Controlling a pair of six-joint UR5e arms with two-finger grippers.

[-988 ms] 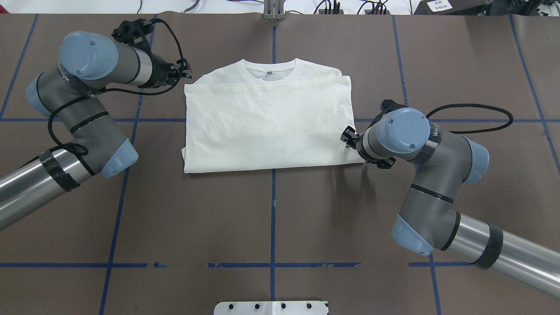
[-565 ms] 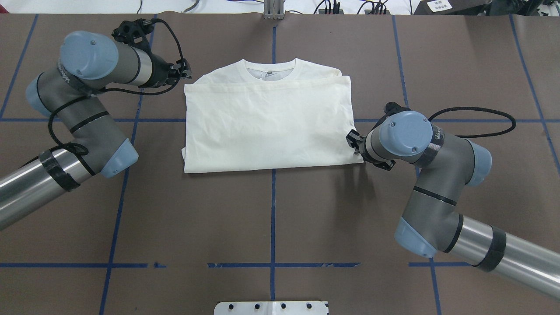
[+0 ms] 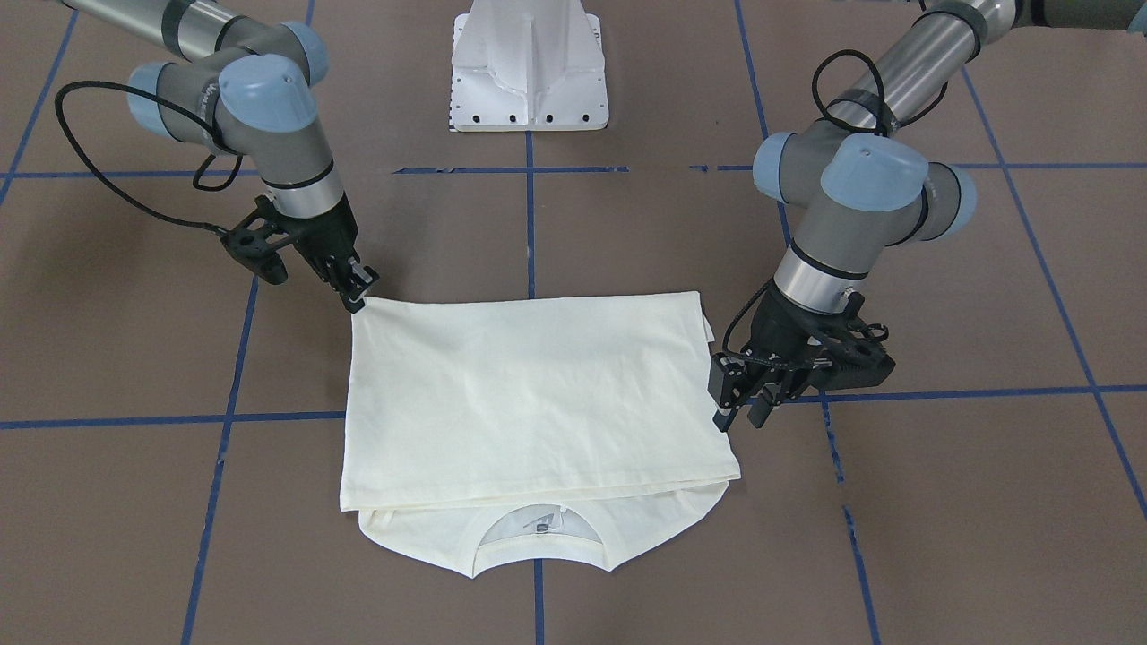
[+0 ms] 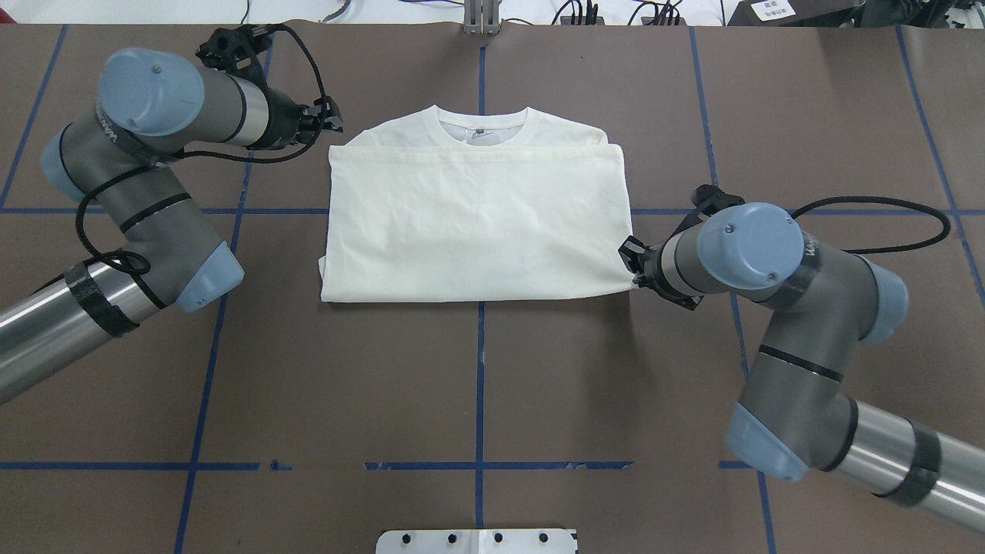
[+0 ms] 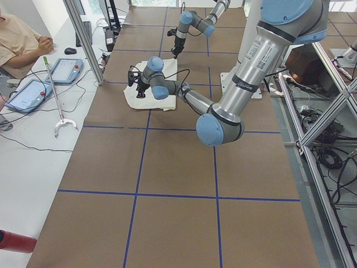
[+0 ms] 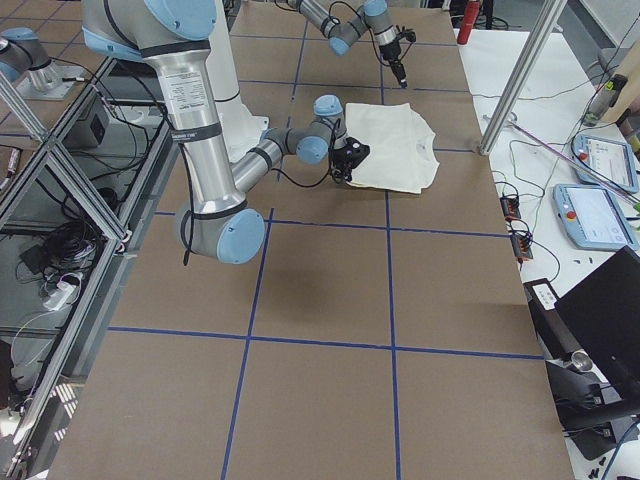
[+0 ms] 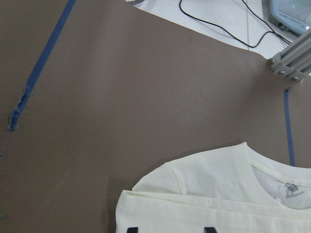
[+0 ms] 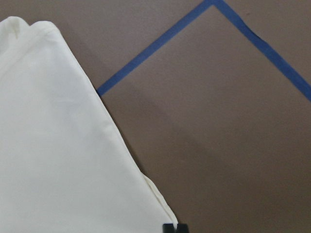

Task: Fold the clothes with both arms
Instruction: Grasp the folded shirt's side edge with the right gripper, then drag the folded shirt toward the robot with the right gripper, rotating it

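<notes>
The cream T-shirt lies folded on the brown table, plain side up, with its ribbed collar at the far edge. The cat print is hidden. My left gripper is open beside the shirt's far left corner. In the left wrist view its fingertips stand apart over the folded layer. My right gripper is shut on the shirt's near right corner. It shows pinched there in the front-facing view and the right wrist view.
The white pedestal base stands at the robot's side of the table. Blue tape lines cross the brown surface. A seated operator, tablets and a grabber stick are beyond the far edge.
My right gripper moved right and slightly toward the robot with the corner. The shirt shifted a little right and lies flatter. My left gripper moved slightly toward the far edge.
</notes>
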